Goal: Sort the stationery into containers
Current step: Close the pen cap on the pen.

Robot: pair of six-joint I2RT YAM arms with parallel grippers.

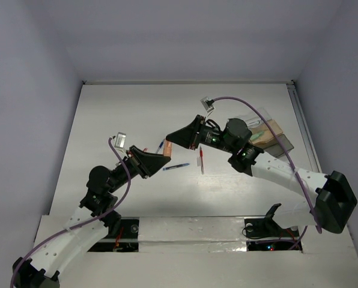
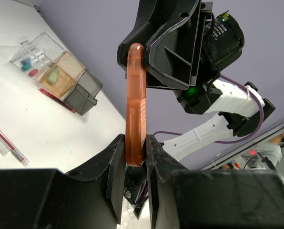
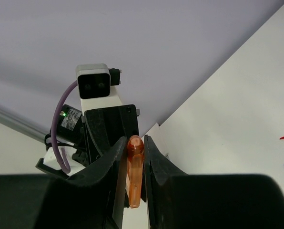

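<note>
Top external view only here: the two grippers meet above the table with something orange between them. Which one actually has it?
Observer: The left wrist view shows the left gripper clamped on the lower end of the flat translucent orange plastic piece, held upright.
Operator: And the other arm?
Observer: In the right wrist view the piece's rounded tip sits between the right gripper's fingers. I cannot tell whether they press it.
Operator: Anything in the boxes?
Observer: The left wrist view shows a small teal item and a small red item in the clear plastic box, and a pale green item in the translucent orange-tan box.
</note>
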